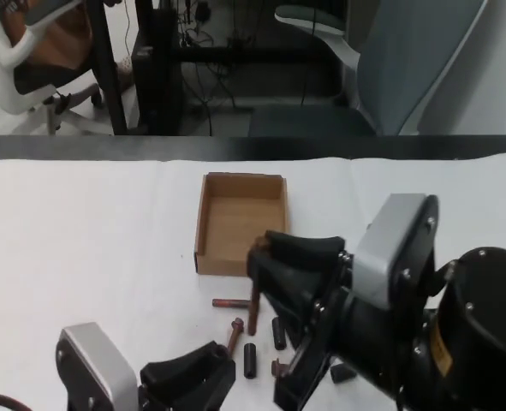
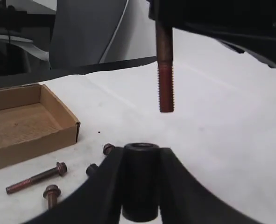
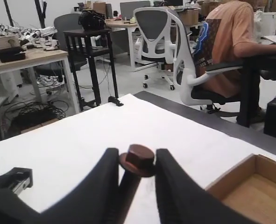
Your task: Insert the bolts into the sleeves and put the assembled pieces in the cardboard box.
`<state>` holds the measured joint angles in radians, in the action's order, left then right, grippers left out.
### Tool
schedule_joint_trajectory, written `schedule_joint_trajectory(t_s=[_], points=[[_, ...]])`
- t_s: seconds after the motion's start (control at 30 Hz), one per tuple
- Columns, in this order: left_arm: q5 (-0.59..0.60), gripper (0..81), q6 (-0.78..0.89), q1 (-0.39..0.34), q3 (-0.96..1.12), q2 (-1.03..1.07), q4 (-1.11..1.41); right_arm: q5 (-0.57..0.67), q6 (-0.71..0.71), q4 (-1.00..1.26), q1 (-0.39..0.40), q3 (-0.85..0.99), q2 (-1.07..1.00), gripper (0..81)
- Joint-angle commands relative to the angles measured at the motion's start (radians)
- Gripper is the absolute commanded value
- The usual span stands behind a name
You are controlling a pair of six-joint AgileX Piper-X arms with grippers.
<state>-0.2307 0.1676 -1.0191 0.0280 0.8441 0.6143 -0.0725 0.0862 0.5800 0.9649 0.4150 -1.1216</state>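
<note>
- Nearest, at the near left of the bench, the left gripper (image 2: 141, 161) has its jaws closed around a black sleeve (image 2: 140, 186). The sleeve stands upright with its open mouth facing up.
- Just beyond it, the right gripper (image 3: 137, 156) is clamped on the head of a coppery bolt (image 2: 165, 70). The bolt hangs with its long axis vertical and its threaded end down.
- The bolt's tip is above the sleeve's mouth and apart from it. In the high view it sits slightly far and right of the left gripper, so I judge it needs to be lined up before it is lowered.
- On the white bench (image 1: 81, 240) beneath lie loose bolts (image 1: 231, 302) and loose sleeves (image 1: 250, 360).
- Farther off, mid-bench, sits the cardboard box (image 1: 203, 227), open at the top.
</note>
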Motion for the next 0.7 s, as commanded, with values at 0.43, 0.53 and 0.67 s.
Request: schedule_joint_trajectory(t_s=[0.43,0.53,0.67], points=[[-0.008,1.8,-0.019,-0.003,0.002,0.001,0.132,0.006,0.046,0.024,0.033,0.036,-0.026,0.6],[-0.008,1.8,-0.019,-0.003,0.002,0.001,0.132,0.011,0.053,0.061,0.033,0.036,-0.058,0.6],[-0.008,1.8,-0.019,-0.003,0.002,0.001,0.132,0.011,0.061,0.134,0.033,0.036,-0.09,0.6]])
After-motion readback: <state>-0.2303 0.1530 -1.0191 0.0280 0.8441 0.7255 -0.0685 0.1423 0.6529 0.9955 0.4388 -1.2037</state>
